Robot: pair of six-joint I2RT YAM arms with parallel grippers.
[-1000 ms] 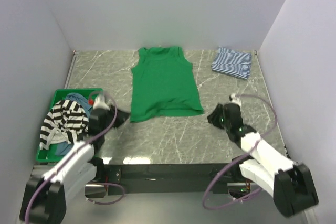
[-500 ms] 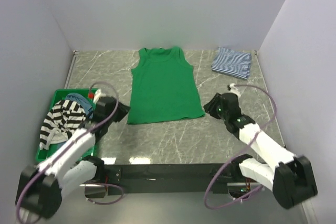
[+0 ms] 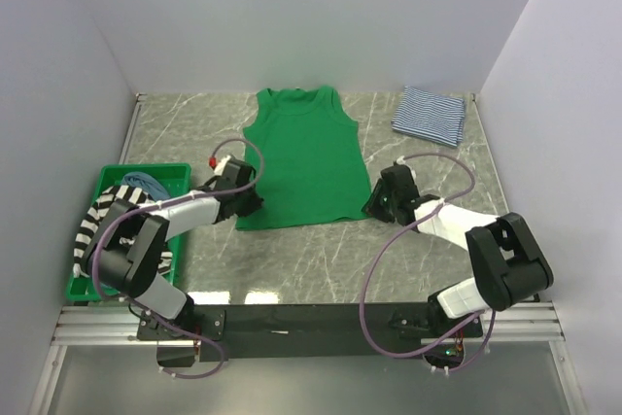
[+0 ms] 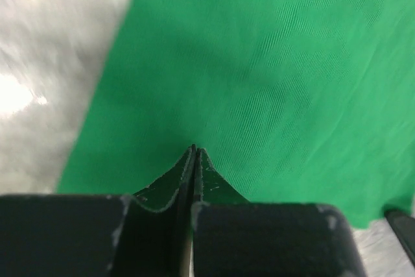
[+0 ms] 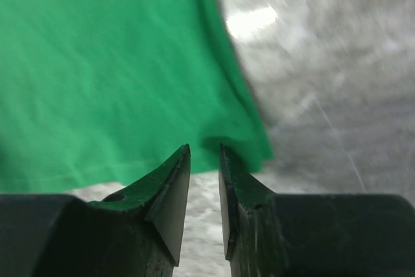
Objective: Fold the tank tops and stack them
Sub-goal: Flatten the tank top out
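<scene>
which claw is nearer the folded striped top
Right. Right claw sits near-left of the folded navy-white striped cloth top; left claw is farther left, across the plain green cloth top.

Mostly buried: dusty blue top point(image 3: 144, 180), under black-white striped top point(image 3: 117, 216) — table point(image 5: 337, 76) blurred, wrist views.

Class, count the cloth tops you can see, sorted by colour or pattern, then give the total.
Plain green top: 1
Thin navy-white striped top: 1
Bold black-white striped top: 1
Blue top: 1
Total: 4

White-and-black arms point(image 3: 185, 211) (looping purple cables point(image 3: 363, 293))
</scene>
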